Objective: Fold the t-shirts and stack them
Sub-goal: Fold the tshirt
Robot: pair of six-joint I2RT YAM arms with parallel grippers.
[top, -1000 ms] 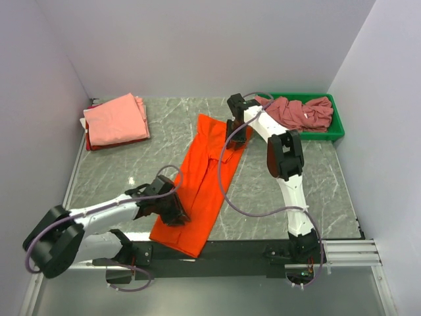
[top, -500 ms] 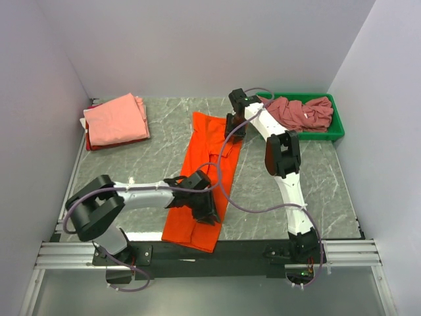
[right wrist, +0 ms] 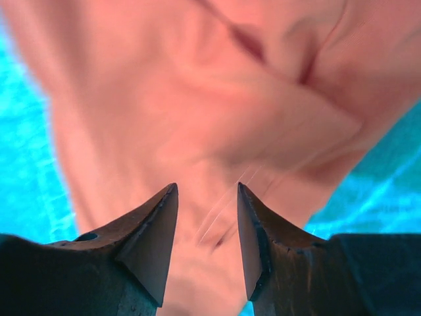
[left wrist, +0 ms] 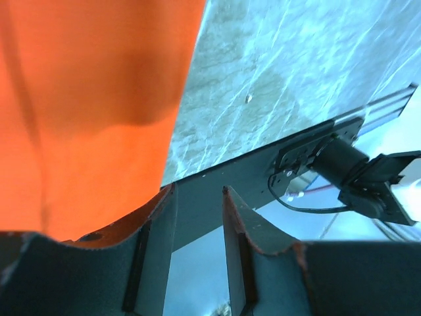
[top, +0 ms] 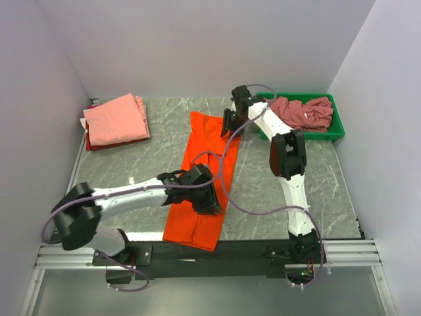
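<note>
A bright orange t-shirt lies as a long narrow strip down the middle of the table. My left gripper is at the strip's right edge near its front end. In the left wrist view this gripper is open and empty, with orange cloth beside its left finger. My right gripper is over the strip's far right corner. In the right wrist view it is open just above the cloth. A folded salmon-pink t-shirt lies at the back left. Mauve t-shirts are bunched in the bin.
The green plastic bin stands at the back right beside the right arm. A darker red folded piece shows under the pink shirt. A cable loops over the orange shirt. The table's front edge is close under the left gripper.
My left gripper has swept right across the orange shirt, and its front end now lies further right. My right gripper has shifted slightly left at the far end.
</note>
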